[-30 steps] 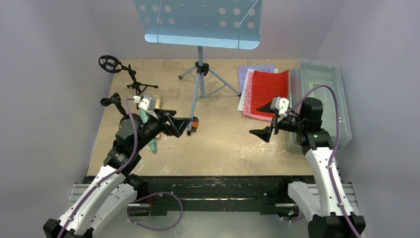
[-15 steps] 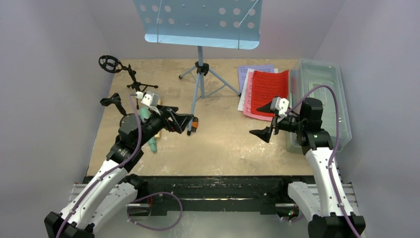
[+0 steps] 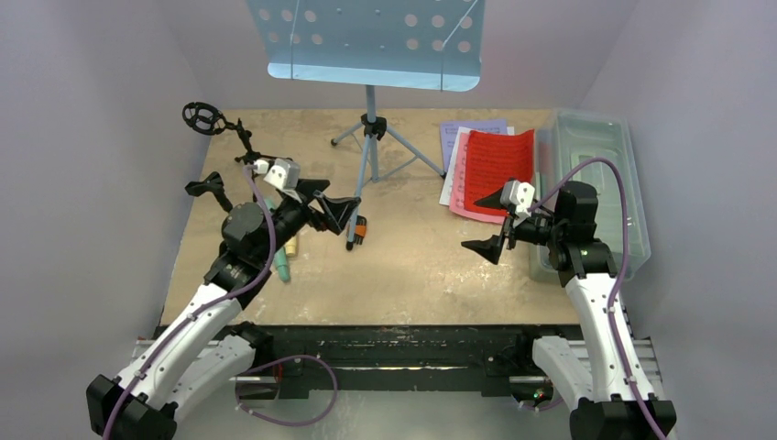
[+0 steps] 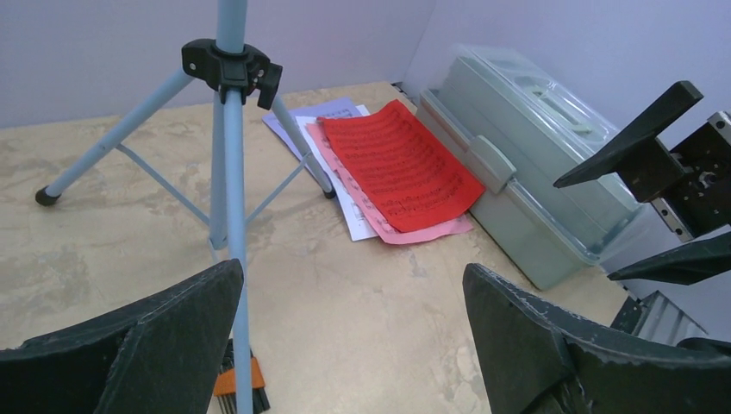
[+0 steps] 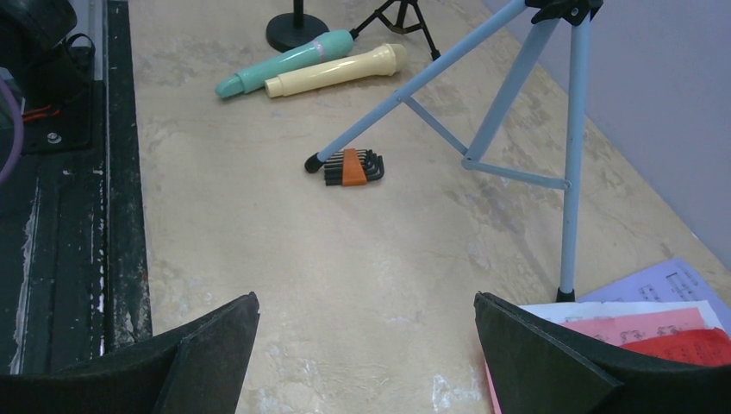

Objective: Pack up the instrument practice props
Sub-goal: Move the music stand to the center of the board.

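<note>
Two pincers are gaping wide and carrying nothing: the left gripper (image 3: 337,209) is hovering high over mid-table, and the right gripper (image 3: 478,222) is hanging above the table's right part. Judging progress: nothing is packed yet. The translucent grey plastic tub (image 3: 596,174) is sitting at the right edge, apparently lidded, and every prop is lying or standing out on the table. Working outward from the left gripper, the near leg of the light-blue tripod with perforated tray (image 3: 370,151) is running down just beside one finger (image 4: 129,345) at the edge of the gap; contact cannot be told. A small hex-key set in an orange holder (image 3: 357,229) is lying at that leg's foot. Beneath the left arm, the mint-green microphone (image 5: 289,60) and the yellow microphone (image 5: 338,69) are lying side by side, with the small black microphone tripods (image 3: 243,139) standing farther back-left. Outward from the right gripper, the red sheet-music page (image 3: 495,170) is lying just beyond it, topping the pink page (image 4: 414,233) and the purple page (image 4: 319,112), right beside the tub.
</note>
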Controlling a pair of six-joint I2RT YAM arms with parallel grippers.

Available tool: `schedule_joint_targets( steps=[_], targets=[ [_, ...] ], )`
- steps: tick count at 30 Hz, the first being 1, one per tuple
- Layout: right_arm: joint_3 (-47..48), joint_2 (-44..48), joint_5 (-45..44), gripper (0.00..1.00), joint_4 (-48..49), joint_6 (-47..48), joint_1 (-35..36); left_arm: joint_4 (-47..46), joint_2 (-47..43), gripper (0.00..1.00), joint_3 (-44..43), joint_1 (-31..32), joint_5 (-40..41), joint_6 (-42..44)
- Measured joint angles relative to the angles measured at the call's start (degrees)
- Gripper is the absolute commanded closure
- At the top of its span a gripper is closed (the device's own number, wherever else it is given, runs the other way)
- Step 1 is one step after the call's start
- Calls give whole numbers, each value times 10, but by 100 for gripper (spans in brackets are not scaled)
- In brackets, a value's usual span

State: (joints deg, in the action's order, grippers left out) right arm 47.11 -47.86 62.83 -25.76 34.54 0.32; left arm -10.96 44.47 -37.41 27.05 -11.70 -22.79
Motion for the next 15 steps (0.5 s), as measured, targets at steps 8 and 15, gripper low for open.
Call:
schedule_joint_targets(
  steps=[8,15],
  targets=[
    [0,0,0,1,0,0,0,-40,26,0,0,0,20,58],
    [0,0,0,1,0,0,0,-93,28,0,30,0,49,107]
  ],
)
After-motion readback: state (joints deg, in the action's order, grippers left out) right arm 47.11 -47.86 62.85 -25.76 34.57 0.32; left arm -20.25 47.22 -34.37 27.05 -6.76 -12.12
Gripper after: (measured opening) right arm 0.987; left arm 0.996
